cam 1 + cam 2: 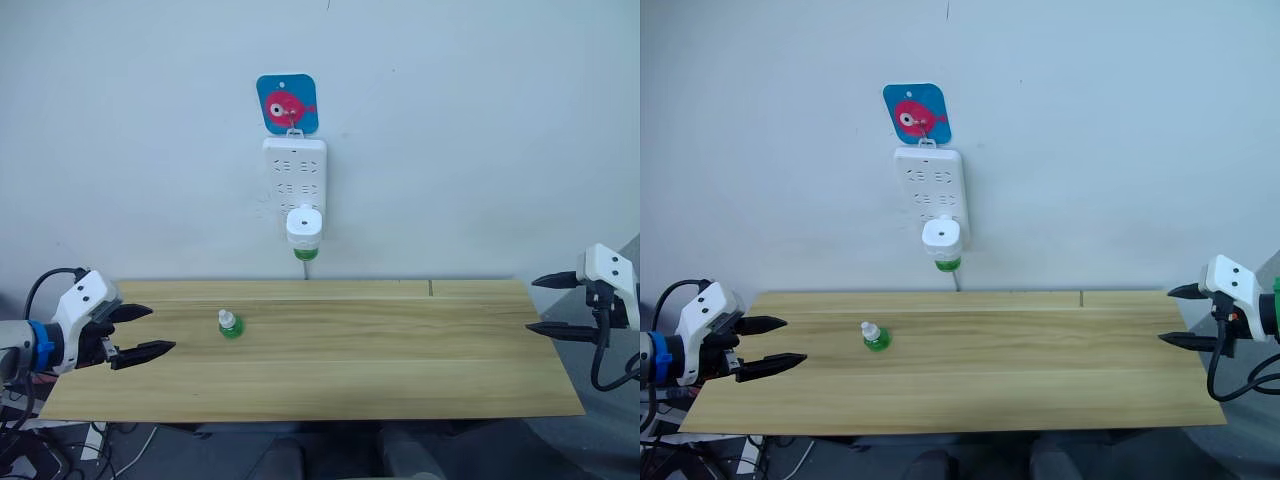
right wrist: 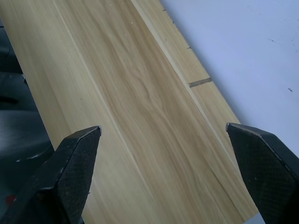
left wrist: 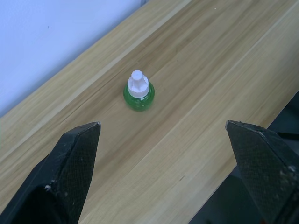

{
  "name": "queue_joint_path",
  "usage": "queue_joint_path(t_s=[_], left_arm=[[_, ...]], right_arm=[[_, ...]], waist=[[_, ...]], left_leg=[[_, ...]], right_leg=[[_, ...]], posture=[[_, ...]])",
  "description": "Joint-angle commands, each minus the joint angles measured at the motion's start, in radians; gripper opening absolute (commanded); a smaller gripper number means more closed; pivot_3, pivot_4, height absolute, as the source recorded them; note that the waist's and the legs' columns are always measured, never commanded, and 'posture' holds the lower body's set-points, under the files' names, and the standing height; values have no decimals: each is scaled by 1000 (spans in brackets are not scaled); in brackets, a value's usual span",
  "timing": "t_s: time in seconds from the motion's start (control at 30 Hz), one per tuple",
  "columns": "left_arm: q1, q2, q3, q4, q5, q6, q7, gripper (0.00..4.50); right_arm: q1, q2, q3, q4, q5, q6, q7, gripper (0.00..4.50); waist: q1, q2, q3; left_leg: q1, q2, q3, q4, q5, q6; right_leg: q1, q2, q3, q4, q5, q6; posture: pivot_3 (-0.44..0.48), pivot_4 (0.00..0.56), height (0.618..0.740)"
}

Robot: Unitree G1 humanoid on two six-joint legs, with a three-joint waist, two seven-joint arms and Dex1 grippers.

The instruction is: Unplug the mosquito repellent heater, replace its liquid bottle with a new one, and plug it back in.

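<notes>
The left end effector hung at the tabletop's left edge with its two black, cross-hatched fingers spread wide and empty. The right end effector hovered off the right edge, likewise parted and holding nothing. Neither touched anything, so the task looked to be at its very start, with the unplugging step not yet begun.

Nearest the left end effector, a small spare bottle stood upright on the tabletop, left of centre: a squat, rounded body of translucent green with a stepped white cap. The tabletop was smooth, pale wood-grain board.

The mosquito repellent heater, a rounded white plastic unit with a dark hole in its domed face, sat plugged into the lower end of a long white power strip hanging on the wall from a blue hook plate with a pink fish. A green bottle hung beneath it.

The next move probably called for one arm to reach up and grip that smooth, curved shell firmly, then pull it straight out.
</notes>
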Motion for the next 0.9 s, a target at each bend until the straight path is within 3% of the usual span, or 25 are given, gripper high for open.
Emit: queue_joint_path(t_s=[0.03, 0.6, 0.73, 0.9], left_arm=[[-14, 17, 36, -19, -4, -5, 5, 4500], [-13, 15, 28, 9, 14, -29, 0, 4500], [-36, 19, 41, 34, -45, -9, -74, 4500], [-109, 18, 60, 83, -81, 31, -62, 4500]], right_arm=[[-10, -17, -9, 5, -5, -28, 14, 4476], [1, -12, -5, 76, -22, -94, 42, 4476], [3, -9, -7, 85, -26, -103, 46, 4476], [5, -7, -7, 91, -28, -109, 49, 4476]], waist=[[0, 0, 0], [0, 0, 0], [0, 0, 0], [-1, 0, 0]], left_leg=[[0, 0, 0, 0, 0, 0], [0, 0, 0, 1, 0, 0], [0, 0, 0, 1, 0, 0], [0, 0, 0, 3, 0, 0]], right_leg=[[0, 0, 0, 0, 0, 0], [0, 0, 0, 1, 0, 0], [0, 0, 0, 1, 0, 0], [0, 0, 0, 5, 0, 0]], posture=[[60, 62, 740], [58, 64, 740], [56, 66, 740], [58, 65, 740]])
